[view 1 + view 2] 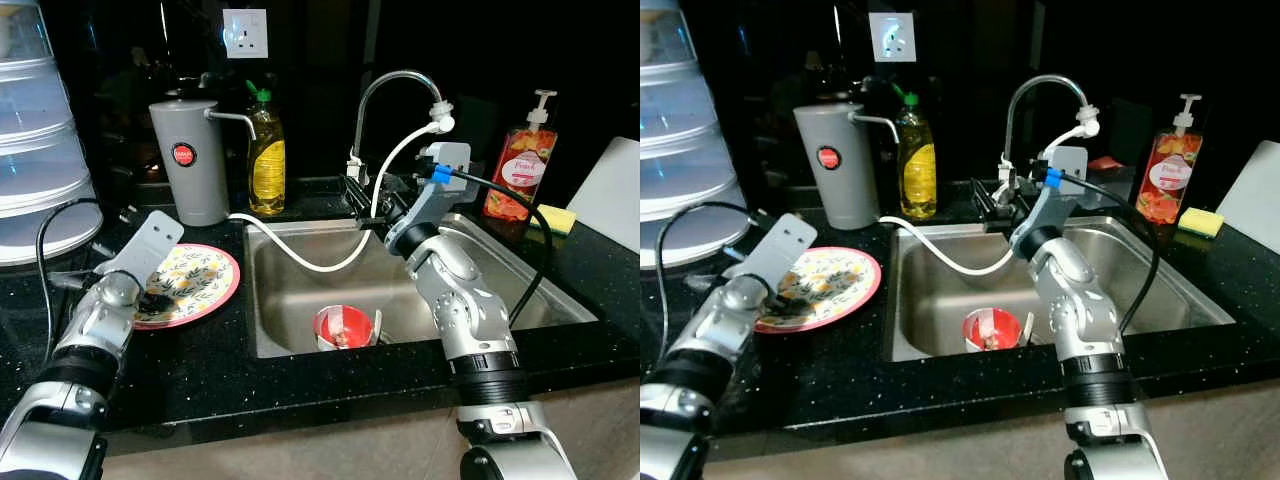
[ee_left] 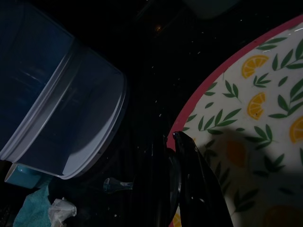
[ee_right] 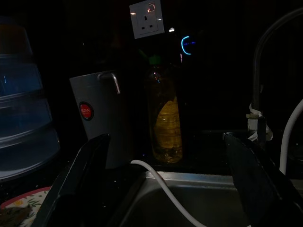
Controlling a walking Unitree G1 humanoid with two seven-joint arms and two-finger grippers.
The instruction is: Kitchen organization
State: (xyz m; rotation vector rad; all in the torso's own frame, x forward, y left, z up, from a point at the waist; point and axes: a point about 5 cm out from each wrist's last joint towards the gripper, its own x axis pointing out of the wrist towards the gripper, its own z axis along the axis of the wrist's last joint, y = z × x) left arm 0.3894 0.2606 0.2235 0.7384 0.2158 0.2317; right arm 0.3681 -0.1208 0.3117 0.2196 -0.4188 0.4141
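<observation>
A round plate (image 1: 200, 275) with a red rim and a lemon-and-leaf pattern lies on the black counter left of the sink. My left gripper (image 1: 150, 298) is at its near-left edge. In the left wrist view, its black fingers (image 2: 194, 179) are closed across the plate's red rim (image 2: 213, 78). A red bowl (image 1: 343, 327) sits in the steel sink (image 1: 290, 300). My right gripper (image 1: 365, 205) hovers open over the back of the sink beside the faucet (image 1: 385, 90), holding nothing; its fingers (image 3: 78, 182) stand wide apart.
A white hose (image 1: 300, 255) runs from the faucet tip across the sink. Behind stand a grey jug (image 1: 187, 160), a yellow oil bottle (image 1: 266, 155), a pump bottle (image 1: 520, 165) and a sponge (image 1: 555, 220). Stacked clear containers (image 1: 35, 150) stand at the far left.
</observation>
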